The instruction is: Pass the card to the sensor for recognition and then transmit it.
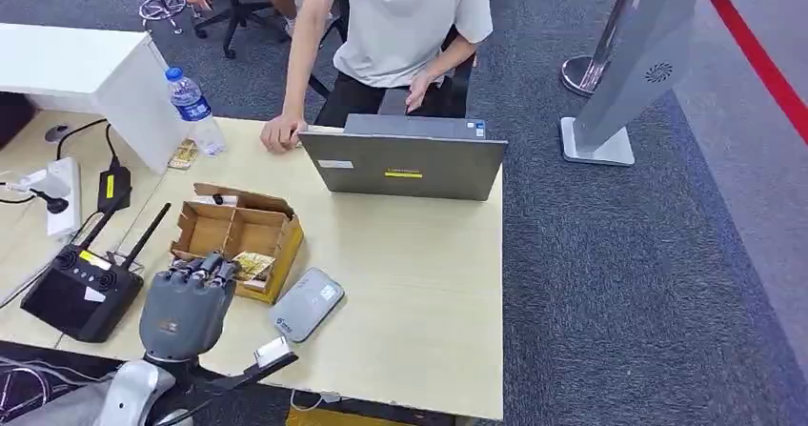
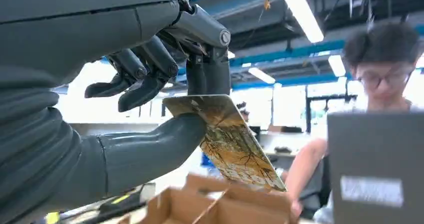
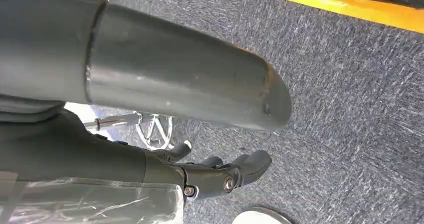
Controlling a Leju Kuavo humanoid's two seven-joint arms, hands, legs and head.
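Now the robot's left hand (image 1: 187, 297) hovers at about seven o'clock on the pale wooden counter (image 1: 419, 283), just above the near edge of an open cardboard box (image 1: 240, 233). In the left wrist view, this hand (image 2: 150, 93) pinches a printed card (image 2: 227, 141) between thumb and fingers, tilted, its lower end hanging above the box (image 2: 220, 206), probably so the card can be carried flat-side on to the reader. A flat grey device (image 1: 306, 303), likely the sensor, lies just beside the box at about four o'clock from it.

At twelve o'clock a person (image 1: 400, 26) sits behind a grey laptop (image 1: 405, 166).

The right hand (image 3: 220, 171) hangs over grey carpet (image 3: 350, 83), fingers extended, holding nothing. From the head view, the card shows plainly to the right of the fingertips.
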